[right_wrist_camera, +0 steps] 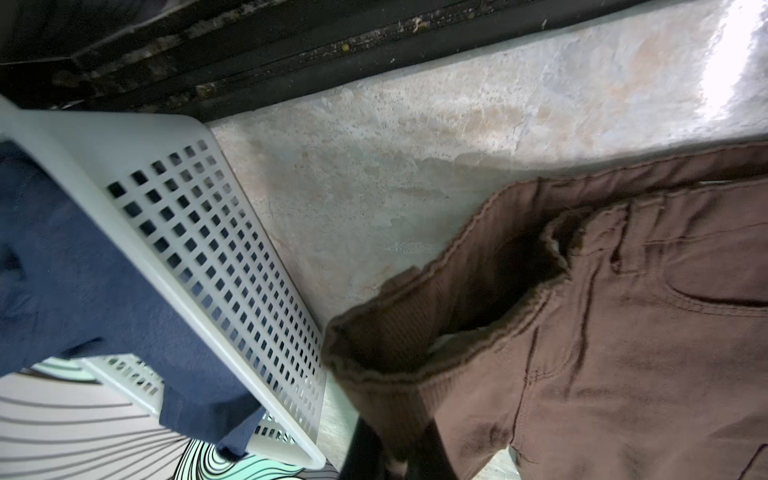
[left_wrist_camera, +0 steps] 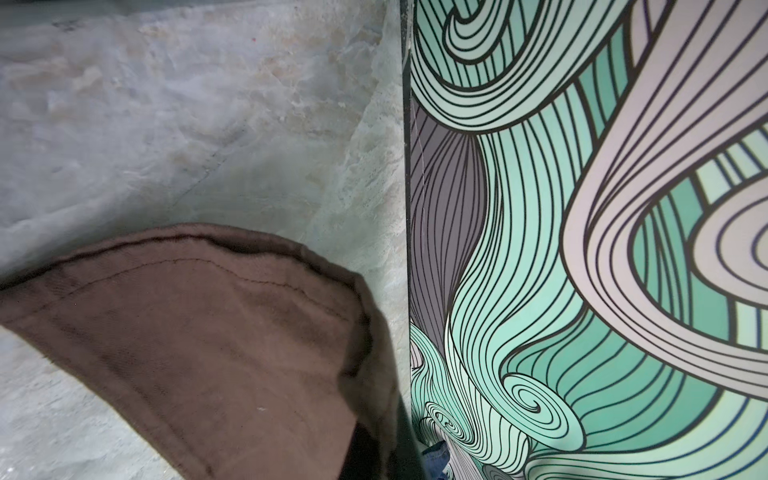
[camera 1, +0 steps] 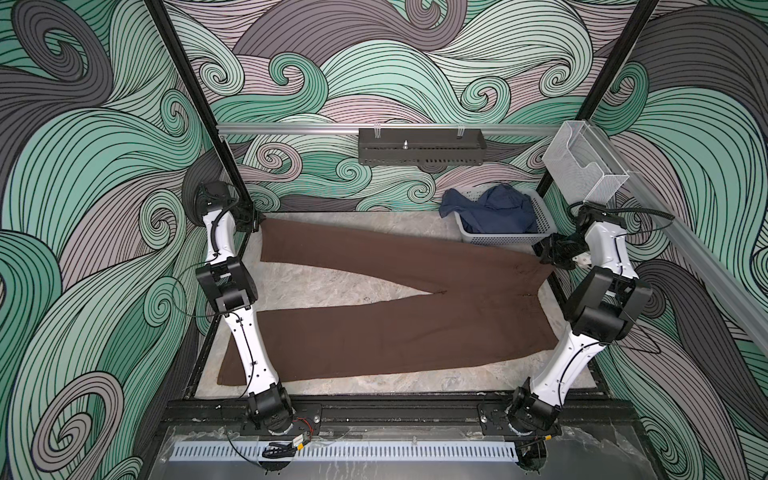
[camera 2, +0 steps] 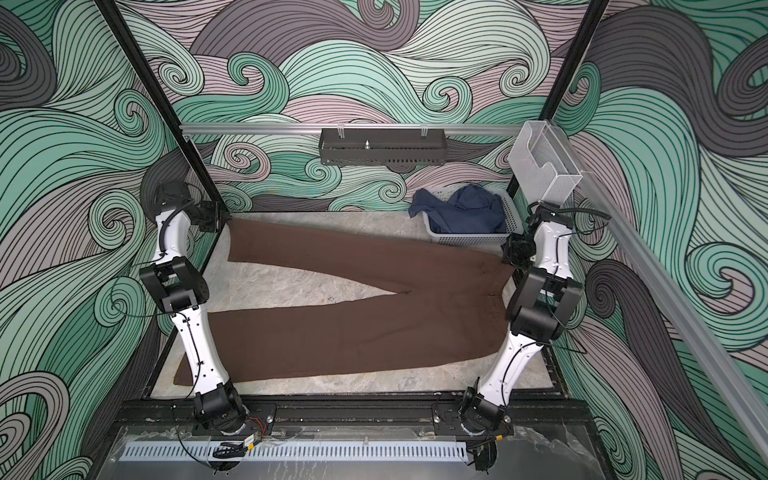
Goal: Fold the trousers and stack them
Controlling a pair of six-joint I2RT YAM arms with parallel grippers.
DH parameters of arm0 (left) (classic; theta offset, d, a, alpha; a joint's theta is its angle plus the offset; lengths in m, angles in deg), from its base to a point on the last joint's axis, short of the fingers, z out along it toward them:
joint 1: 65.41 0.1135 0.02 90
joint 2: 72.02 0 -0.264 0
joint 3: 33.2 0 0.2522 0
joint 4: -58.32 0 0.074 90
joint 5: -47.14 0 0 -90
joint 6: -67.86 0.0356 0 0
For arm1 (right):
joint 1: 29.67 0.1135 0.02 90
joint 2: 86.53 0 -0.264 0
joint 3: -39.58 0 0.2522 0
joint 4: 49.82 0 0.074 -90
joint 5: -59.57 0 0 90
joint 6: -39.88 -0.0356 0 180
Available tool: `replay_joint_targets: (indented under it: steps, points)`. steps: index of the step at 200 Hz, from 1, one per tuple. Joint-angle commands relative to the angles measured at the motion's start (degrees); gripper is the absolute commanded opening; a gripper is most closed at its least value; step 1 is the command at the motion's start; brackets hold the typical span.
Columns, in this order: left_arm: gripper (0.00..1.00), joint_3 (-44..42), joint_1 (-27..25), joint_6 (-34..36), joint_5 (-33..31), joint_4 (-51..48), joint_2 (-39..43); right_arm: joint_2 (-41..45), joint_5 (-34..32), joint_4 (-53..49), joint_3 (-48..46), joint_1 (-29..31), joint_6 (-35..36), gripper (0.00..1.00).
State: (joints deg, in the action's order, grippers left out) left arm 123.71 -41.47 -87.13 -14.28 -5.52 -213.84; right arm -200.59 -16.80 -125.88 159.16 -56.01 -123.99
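Swirl-walled booth, marbled surface (camera 1: 332, 286): brown trousers (camera 1: 395, 332) lie flat with the legs splayed, and both grippers are pinched onto the far edge.

The trousers cover nearly the whole surface, waist to the right, leg ends to the left, far leg running into the back-left corner. Your left gripper (camera 1: 251, 220) is closed on the far leg's hem (left_wrist_camera: 199, 266). Your right gripper (camera 1: 546, 255) is closed on the far corner of the waistband (right_wrist_camera: 457, 332), where the cloth bunches up. The cloth looks soft, limp and light, not slippery, so expect sag between your two holds and drag on the surface. The stitched hem and waistband are the firm spots, so lift both together. The basket (camera 1: 498, 239) with the navy garment (camera 1: 494, 208) sits just beside the right gripper. The black frame post (camera 1: 232, 166) is close by the left one. The left arm (camera 1: 249, 345) crosses above the near leg's end.
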Motion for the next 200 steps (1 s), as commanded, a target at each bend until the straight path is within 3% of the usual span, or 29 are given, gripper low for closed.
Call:
replay_joint_targets:
  steps: [1, 77, 133, 158, 200]
  points:
    - [0.0, -1.2, 1.8, 1.4, -1.1, -0.1, 7.5, 5.4, -2.5, 5.9, -2.5, -2.7, 1.3, 0.0]
    - [0.0, -33.8, 2.0, 4.8, -6.0, 5.7, 32.0, 13.2, 2.6, 8.9, -14.5, -7.6, 5.2, 0.0]
    - [0.0, -51.9, 4.7, 6.7, -8.7, 5.4, 48.9, 16.1, 7.9, 8.9, -21.7, -10.8, 9.5, 0.0]
    - [0.0, -55.9, 7.1, 7.8, -9.8, 4.1, 53.2, 17.4, 8.6, 8.9, -23.8, -11.0, 10.0, 0.0]
    - [0.0, -55.1, 9.4, 9.5, -10.5, -2.7, 54.7, 22.3, 6.3, 6.2, -27.3, -12.9, 12.3, 0.0]
